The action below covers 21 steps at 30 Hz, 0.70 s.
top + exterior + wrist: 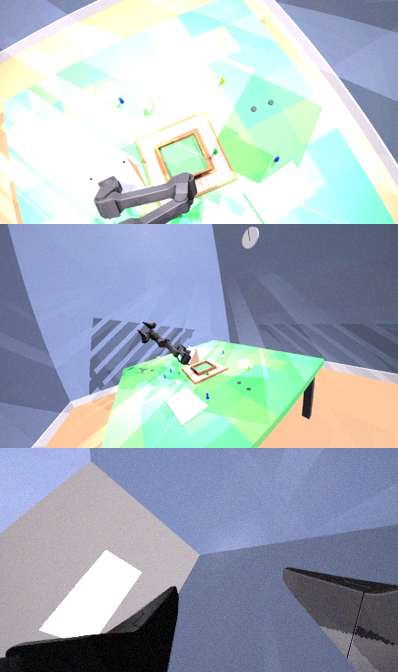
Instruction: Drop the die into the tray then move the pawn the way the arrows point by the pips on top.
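A small white die [149, 107] [223, 357] lies on the table behind the board; its pips are not readable. The board [148, 145] [193, 378] has a ring of pale squares around the wooden-walled tray [204, 148] [202, 372]. No die shows in the visible part of the tray; the arm hides its near corner in the top view. A green pawn [215, 151] [207, 372] stands upright on the board's right side. My gripper [140, 326] [229, 582] is open and empty, raised high and pointing away from the table, far from die and pawn.
Blue pawns [121, 101] [277, 159], a yellow pawn [222, 80] [249, 368], a purple pawn [165, 376] and grey discs [253, 108] [271, 102] stand around the board. A white slab [280, 193] [186, 406] lies to the right. An upright box [196, 358] is beside the board.
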Each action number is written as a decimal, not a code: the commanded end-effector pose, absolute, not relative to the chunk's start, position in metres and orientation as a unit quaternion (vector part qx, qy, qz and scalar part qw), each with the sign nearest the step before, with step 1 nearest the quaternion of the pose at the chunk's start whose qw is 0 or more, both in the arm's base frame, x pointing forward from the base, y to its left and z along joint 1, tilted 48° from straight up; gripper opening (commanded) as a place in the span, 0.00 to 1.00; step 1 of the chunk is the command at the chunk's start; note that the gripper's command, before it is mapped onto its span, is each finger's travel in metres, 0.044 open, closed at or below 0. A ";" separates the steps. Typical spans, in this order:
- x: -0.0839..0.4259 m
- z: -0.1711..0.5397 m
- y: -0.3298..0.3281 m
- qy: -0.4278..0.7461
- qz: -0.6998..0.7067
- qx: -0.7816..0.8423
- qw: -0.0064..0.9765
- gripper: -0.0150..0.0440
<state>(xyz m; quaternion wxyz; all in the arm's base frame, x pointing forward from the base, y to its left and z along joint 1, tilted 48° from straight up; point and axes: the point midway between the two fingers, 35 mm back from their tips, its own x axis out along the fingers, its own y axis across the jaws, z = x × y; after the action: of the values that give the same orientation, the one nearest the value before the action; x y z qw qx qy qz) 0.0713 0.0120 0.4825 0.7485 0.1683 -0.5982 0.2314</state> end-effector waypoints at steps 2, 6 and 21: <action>0.063 0.487 0.013 -0.607 0.239 0.167 0.740 0.84; 0.012 0.505 0.027 -0.646 0.290 0.147 0.690 0.72; -0.143 0.484 0.180 -0.633 0.528 -0.051 0.565 0.72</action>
<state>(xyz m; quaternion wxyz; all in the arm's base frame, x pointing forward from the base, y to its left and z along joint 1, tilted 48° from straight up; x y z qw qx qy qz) -0.1284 0.1474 0.4957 0.5731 -0.0114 -0.6567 0.4900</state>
